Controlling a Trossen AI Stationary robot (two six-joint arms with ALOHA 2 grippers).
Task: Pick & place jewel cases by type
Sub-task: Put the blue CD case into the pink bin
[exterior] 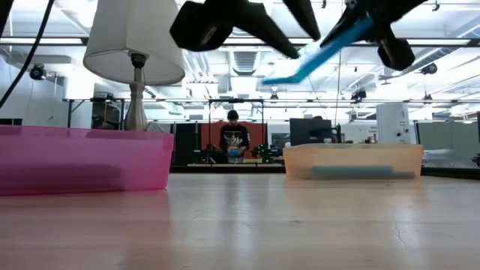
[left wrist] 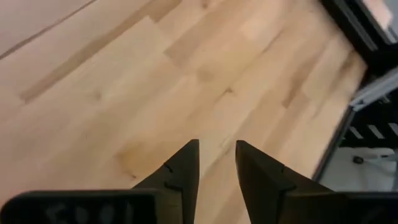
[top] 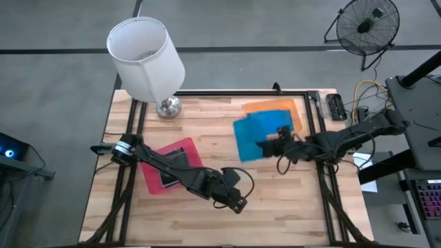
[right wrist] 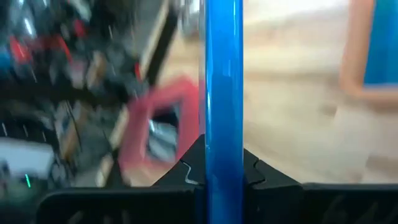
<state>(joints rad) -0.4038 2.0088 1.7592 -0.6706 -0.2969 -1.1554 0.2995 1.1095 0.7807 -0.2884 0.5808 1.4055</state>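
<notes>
My right gripper [top: 274, 145] is shut on a translucent blue jewel case [top: 249, 141], held in the air just left of the orange tray [top: 295, 105]. Another blue case [top: 279, 120] lies in that tray. The pink tray [top: 153, 180] at the left holds a dark case [top: 172, 172] lying flat. My left gripper [left wrist: 217, 155] hovers open above bare wood near the table's front edge [top: 234, 200], with nothing between its fingers. My right gripper pinches the blue case between its two fingers, one on each flat face, at the edge part [right wrist: 224, 149] nearest the wrist. The fingers come from the table's right. The case is lifted clear and tilted, its free end [exterior: 281, 75] lower.
A white lamp [top: 146, 55] stands at the table's far left, its metal base [top: 167, 107] on the wood. A black frame rail [top: 313, 131] runs along the table's sides. A person [exterior: 234, 136] stands far back in the room. Bare wood lies between the trays.
</notes>
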